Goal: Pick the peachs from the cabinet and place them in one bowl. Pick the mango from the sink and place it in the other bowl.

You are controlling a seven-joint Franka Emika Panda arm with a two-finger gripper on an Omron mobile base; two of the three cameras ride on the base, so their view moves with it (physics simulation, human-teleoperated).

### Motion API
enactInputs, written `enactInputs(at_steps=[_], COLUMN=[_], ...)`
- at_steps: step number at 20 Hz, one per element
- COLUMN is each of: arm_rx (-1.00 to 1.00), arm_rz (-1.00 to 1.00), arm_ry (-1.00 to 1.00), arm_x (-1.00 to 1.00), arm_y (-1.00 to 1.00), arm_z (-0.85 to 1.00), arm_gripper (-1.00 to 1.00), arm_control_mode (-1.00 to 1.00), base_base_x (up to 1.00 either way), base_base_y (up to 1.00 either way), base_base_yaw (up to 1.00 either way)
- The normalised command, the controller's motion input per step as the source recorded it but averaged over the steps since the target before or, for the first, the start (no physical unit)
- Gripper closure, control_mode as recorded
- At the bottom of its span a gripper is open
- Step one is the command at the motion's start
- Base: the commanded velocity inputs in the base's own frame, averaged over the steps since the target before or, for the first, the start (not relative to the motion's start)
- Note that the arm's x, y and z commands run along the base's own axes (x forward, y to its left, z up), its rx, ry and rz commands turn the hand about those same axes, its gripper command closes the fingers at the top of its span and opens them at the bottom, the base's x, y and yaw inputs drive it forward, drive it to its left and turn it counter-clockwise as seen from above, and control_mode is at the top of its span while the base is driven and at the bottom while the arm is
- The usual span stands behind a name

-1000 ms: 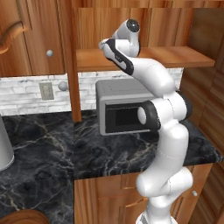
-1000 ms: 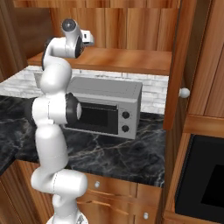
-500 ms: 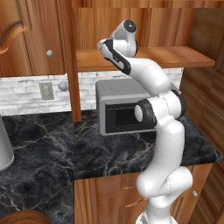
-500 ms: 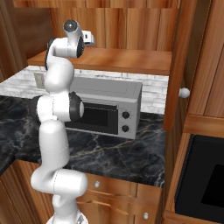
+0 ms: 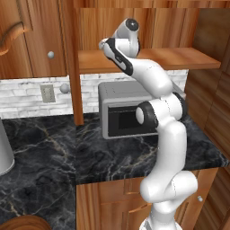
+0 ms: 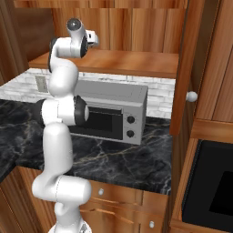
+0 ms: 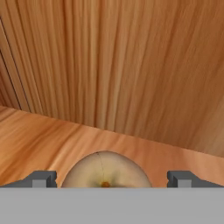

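**Peach sitting right between the fingers**

The hand (image 7: 112,186) is spread wide up on the cabinet (image 7: 131,78) shelf. A pale round peach (image 7: 105,173) rests on the plank, centered between both fingertips, touching neither as far as I can see.

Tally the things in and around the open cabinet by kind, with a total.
Peach on the shelf, between the open gripper's fingertips: 1
Cabinet shelf: 1
Microwave: 1
Wall outlet: 1
Round cabinet knobs: 3
Total: 7
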Motion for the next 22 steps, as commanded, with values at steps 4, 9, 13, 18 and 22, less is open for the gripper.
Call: enactInputs(at_steps=[4, 9, 13, 18, 22], arm_rx=[0.00, 0.00, 0.00, 0.00, 0.00], arm_rz=[-0.02, -0.03, -0.04, -0.05, -0.04], arm_ry=[0.08, 0.07, 0.03, 0.03, 0.04], arm_x=[0.01, 0.00, 0.00, 0.01, -0.01], arm_y=[0.02, 0.02, 0.05, 0.09, 0.02], arm_z=[-0.14, -0.19, -0.23, -0.28, -0.27], arm_gripper=[-1.00, -1.00, -1.00, 1.00, 1.00], arm_control_mode=[-1.00, -1.00, -1.00, -1.00, -1.00], base_base_x=[0.00, 0.00, 0.00, 0.00, 0.00], base_base_y=[0.00, 0.00, 0.00, 0.00, 0.00], base_base_yaw=[0.00, 0.00, 0.00, 0.00, 0.00])
